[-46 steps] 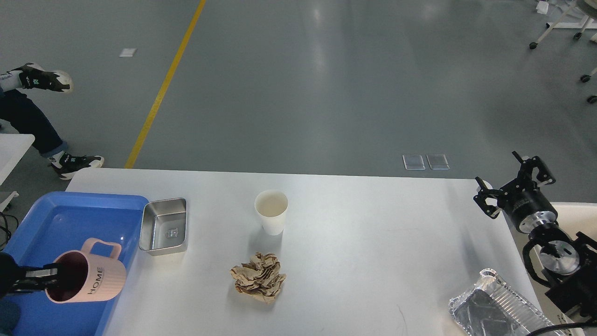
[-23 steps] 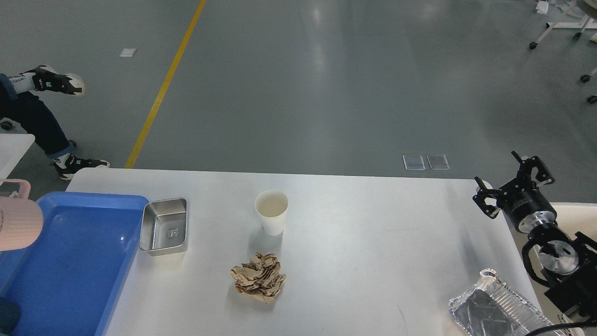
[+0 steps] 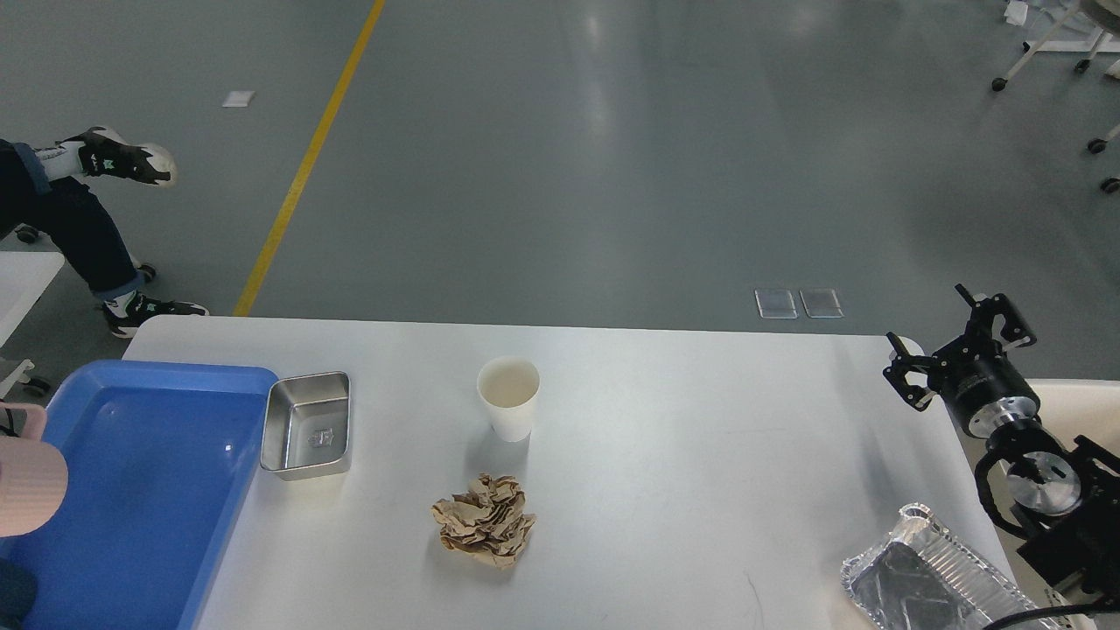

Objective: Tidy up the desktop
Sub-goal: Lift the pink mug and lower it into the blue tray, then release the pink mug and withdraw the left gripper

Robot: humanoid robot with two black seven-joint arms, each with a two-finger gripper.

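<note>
Desktop (image 3: 700, 455) spanned lower view. Crumpled brown paper (image 3: 484, 520) lay near front edge, mid-bench — well left of right gripper (image 3: 956, 357), fingers apart, empty, at far right corner. Left gripper out of view; right arm judged nearer.

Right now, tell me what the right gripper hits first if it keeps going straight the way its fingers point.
The right gripper, open, points up and away past the desktop's far right corner, toward bare grey floor. Nothing stands in that line as far as the head view shows, though depth is hard to judge.
</note>
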